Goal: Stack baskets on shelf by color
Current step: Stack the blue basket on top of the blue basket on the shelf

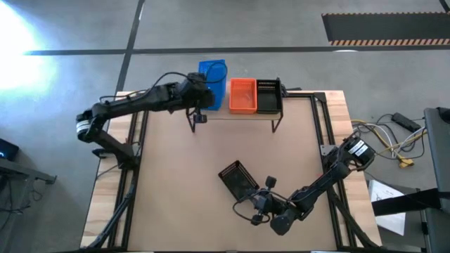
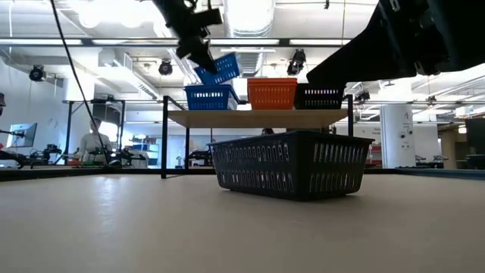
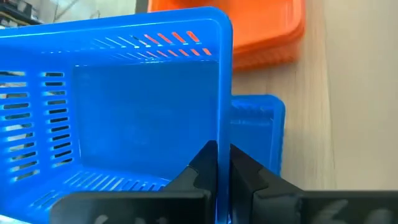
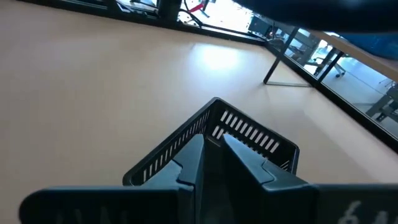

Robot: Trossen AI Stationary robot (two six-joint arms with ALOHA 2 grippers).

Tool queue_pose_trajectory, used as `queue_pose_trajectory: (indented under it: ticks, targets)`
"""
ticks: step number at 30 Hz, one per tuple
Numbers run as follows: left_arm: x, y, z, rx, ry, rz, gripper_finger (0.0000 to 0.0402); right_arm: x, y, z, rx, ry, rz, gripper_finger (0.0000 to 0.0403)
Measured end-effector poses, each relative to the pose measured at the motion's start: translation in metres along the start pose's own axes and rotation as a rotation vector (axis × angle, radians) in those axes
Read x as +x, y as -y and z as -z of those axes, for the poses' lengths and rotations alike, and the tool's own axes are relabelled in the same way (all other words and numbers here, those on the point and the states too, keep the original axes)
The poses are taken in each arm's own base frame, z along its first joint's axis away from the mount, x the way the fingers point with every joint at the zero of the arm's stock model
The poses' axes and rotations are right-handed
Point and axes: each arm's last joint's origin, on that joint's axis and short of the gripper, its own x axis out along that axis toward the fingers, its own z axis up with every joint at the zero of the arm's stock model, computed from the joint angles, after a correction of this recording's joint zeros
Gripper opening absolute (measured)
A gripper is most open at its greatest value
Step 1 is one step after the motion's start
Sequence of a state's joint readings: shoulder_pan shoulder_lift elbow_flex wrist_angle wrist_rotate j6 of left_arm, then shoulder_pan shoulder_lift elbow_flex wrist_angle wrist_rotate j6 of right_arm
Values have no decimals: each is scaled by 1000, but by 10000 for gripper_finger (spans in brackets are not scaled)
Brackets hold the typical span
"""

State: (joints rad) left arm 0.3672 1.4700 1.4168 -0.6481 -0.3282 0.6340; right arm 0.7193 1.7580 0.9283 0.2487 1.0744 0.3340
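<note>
The left gripper (image 3: 219, 177) stretches over the low wooden shelf (image 2: 258, 117), its fingers (image 3: 202, 168) pinching a tilted blue perforated plastic basket (image 3: 124, 112). The right gripper (image 4: 211, 163), low well in front of the shelf, pinches a black perforated basket (image 4: 249, 137) on the counter (image 1: 211, 154).

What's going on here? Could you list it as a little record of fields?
Shelf: at the table's far edge, holding blue, orange and black baskets in a row
Left gripper: shut on a blue basket's wall, holding it tilted above the blue basket on the shelf
Right gripper: shut on the rim of a black basket on the table
Orange basket: middle of shelf
Black shelf basket: right end
</note>
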Motion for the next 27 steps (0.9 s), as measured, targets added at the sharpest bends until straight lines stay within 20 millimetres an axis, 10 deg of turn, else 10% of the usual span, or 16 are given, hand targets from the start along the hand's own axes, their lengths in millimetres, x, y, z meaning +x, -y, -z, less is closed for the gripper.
queue_pose_trajectory:
  ticks: [27]
  targets:
    - [-2, 9, 5, -38, -127, 147, 3, 0, 0, 0, 8, 1, -2, 48]
